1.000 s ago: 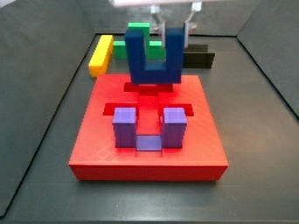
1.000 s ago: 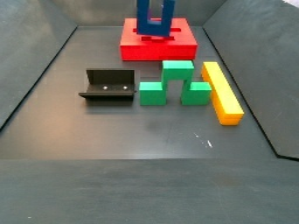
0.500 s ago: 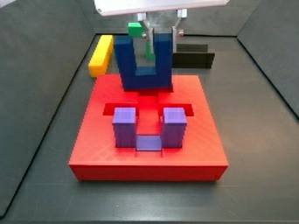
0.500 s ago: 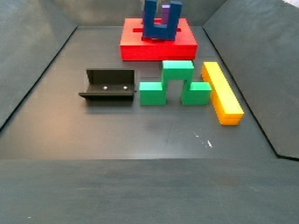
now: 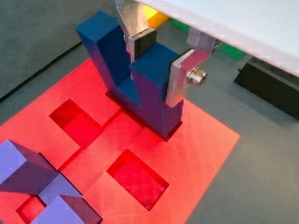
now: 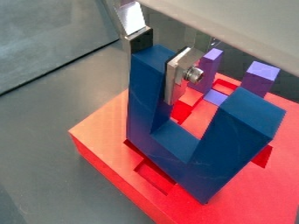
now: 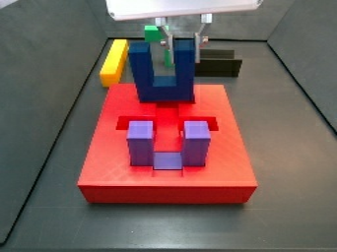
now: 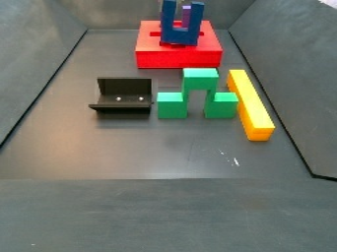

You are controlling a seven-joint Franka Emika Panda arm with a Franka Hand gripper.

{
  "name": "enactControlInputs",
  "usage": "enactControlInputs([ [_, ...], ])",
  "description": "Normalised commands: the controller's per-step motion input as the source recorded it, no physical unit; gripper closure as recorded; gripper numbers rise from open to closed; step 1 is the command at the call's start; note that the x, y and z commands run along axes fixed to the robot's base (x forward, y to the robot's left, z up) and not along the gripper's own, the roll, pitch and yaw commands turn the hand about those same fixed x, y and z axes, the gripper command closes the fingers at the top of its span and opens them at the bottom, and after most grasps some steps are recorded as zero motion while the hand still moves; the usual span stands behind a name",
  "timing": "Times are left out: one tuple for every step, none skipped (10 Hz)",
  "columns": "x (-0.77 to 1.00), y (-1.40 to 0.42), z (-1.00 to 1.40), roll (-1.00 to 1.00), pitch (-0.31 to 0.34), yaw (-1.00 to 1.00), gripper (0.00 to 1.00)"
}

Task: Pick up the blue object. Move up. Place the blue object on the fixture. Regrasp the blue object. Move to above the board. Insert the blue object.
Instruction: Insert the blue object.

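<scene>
Fingers (image 5: 184, 77): two flat silver plates with dark pads, clamped on one prong of the blue object (image 5: 138, 80); the plates bear on opposite faces of that prong, as both wrist views show. The gripper (image 6: 162, 63) stands over the far end of the board (image 7: 165, 177), reaching straight down.

The blue object (image 6: 193, 131) is held upright, prongs up, its closed base downward. In a wrist view the base sits at or just on the red surface; whether it has entered a recess cannot be told from these pictures. In a side view the blue object (image 7: 166, 74) stands at the board's far edge, its U opening upward, its flat face turned along the board toward the purple piece (image 7: 168, 145), which is seated near the board's middle.

Governing relation: the blue object hangs directly below the fingers, long axis vertical, so insertion appears to call for a straight descent, provided the base is square over its slot. Open slots (image 5: 142, 178) lie just beside the base.

Off the board, on the floor: the fixture (image 8: 121, 97), green stepped block (image 8: 198, 94) and yellow bar (image 8: 250, 101), all well apart from the gripper.
</scene>
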Motion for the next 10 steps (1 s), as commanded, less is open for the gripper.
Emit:
enactControlInputs([
  [0.67,0.00,-0.20,-0.04,0.274,0.15,1.00],
  [0.73,-0.03,0.00,-0.02,0.274,0.19,1.00],
  [0.56,-0.01,0.00,-0.03,0.231,0.17,1.00],
  [0.43,-0.04,-0.13,-0.07,0.219,0.10,1.00],
  [0.28,0.00,-0.11,-0.03,0.234,0.04,1.00],
  [0.18,0.00,-0.10,-0.01,0.224,0.00,1.00],
  [0.00,0.15,-0.05,0.00,0.204,0.00,1.00],
  [0.00,0.20,-0.02,0.00,0.191,-0.01,1.00],
  [-0.08,0.18,-0.08,-0.02,0.189,-0.01,1.00],
  [-0.24,0.12,-0.15,-0.07,0.164,0.00,1.00],
])
